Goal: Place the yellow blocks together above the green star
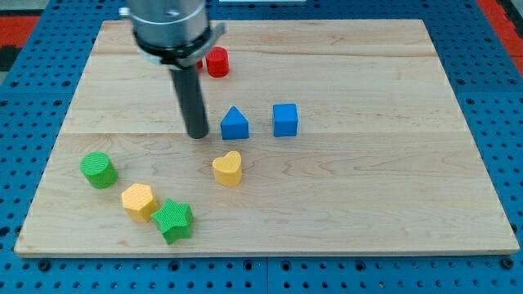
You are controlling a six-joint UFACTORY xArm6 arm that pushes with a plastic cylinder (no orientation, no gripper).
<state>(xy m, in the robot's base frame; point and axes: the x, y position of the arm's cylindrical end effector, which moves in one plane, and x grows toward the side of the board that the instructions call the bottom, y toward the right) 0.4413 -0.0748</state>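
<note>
A yellow heart block (228, 168) lies near the board's middle. A yellow hexagon block (139, 201) lies at the lower left, touching the green star (174, 220) on the star's upper left. My tip (198, 135) rests on the board above and to the left of the yellow heart, just left of the blue triangle block (234, 124). The tip touches no block.
A green cylinder (99, 170) lies at the left. A blue cube (285, 119) sits right of the blue triangle. A red cylinder (216, 62) sits near the top, with another red block partly hidden behind the rod. The wooden board (392, 196) lies on a blue pegboard.
</note>
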